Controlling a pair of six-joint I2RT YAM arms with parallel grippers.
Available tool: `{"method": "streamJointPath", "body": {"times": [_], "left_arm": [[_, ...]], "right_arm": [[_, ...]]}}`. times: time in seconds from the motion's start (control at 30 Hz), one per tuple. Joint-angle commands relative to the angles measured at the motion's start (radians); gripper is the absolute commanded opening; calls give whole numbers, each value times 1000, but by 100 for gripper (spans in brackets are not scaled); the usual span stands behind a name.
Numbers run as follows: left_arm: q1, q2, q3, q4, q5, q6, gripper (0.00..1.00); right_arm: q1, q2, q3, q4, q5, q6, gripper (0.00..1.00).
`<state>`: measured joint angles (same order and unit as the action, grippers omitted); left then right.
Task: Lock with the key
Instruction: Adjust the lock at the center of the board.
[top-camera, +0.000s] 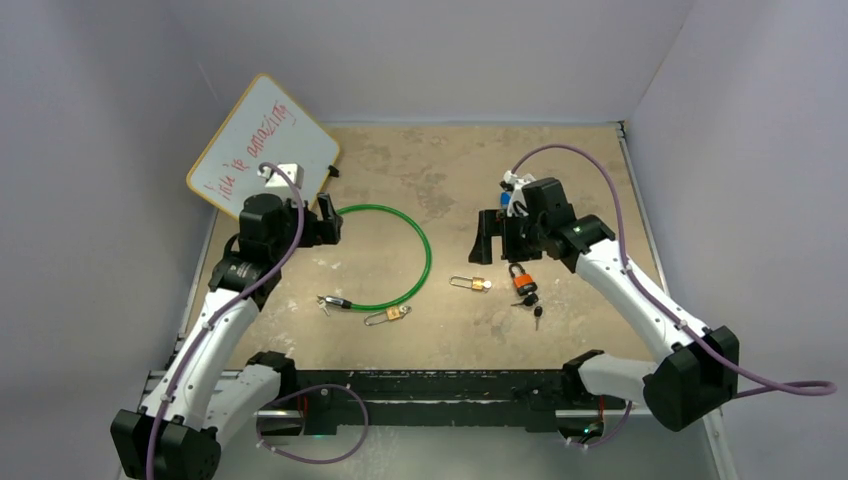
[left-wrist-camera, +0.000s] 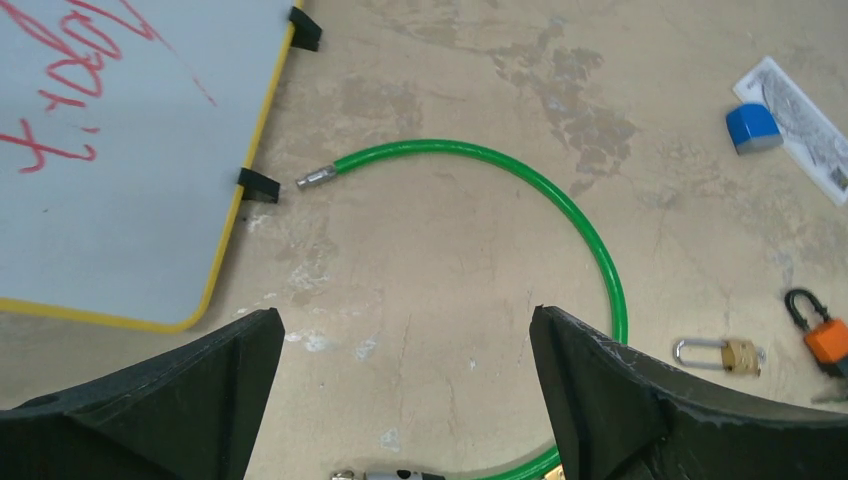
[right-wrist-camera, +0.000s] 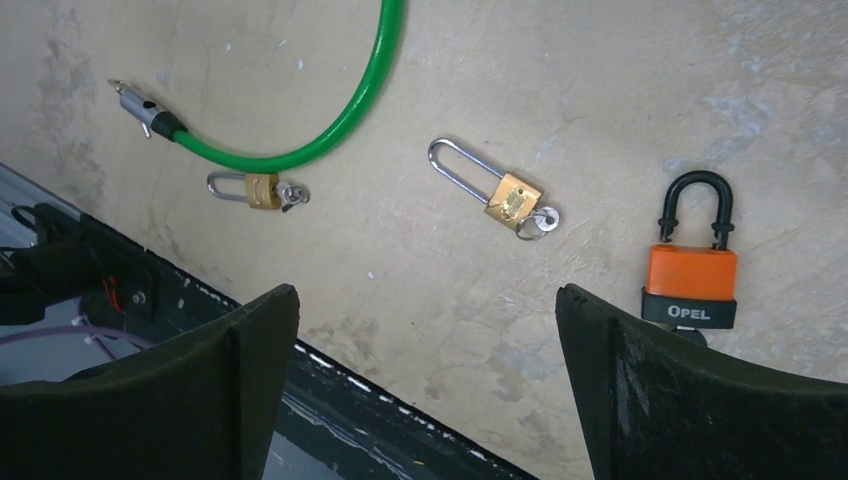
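Both arms' jaws stand wide apart above the tan surface (top-camera: 450, 180), where 1 orange black-shackled padlock (right-wrist-camera: 690, 270), 2 small brass padlocks (right-wrist-camera: 513, 198) (right-wrist-camera: 262, 190) and a green cable (right-wrist-camera: 350, 110) lie.

**Soft, even light; wrist cams beat the overhead**

Light's bright, flat and diffuse across the mottled beige surface (top-camera: 440, 170), so shadows are faint and soft-edged. The overhead view is a bit mushy, with lilac-tinted walls. Wrist views are crisp, and the lettering on the orange padlock with black shackle (right-wrist-camera: 690, 275) reads fine. The yellow-framed whiteboard (top-camera: 262, 130) is bright but its scrawl is still legible. The black fingers (left-wrist-camera: 150, 400) of the left claw (left-wrist-camera: 405, 312) go nearly featureless.
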<state>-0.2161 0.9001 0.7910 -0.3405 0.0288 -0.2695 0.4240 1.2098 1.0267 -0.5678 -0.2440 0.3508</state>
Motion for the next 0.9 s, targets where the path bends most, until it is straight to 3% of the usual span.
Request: {"method": "streamJointPath", "body": {"times": [0.0,0.1,0.3,0.67,0.87], "left_arm": [[6,-22,16,13,-108,-90,100],[6,-13,31,-107,-42,-108,100],[7,-32,-74,-37,166,-93,100],[7,1,-109,-3,216,-142,100],[7,-7,-190,3,248,-255,100]], "right_arm": [[29,-11,-32,13,52,43,99],[29,-52,-72,29,186,211,99],[27,-80,-209,178,41,255,99],[41,14,-216,245,-209,170,99],[180,111,-146,229,-138,117,89]]}}
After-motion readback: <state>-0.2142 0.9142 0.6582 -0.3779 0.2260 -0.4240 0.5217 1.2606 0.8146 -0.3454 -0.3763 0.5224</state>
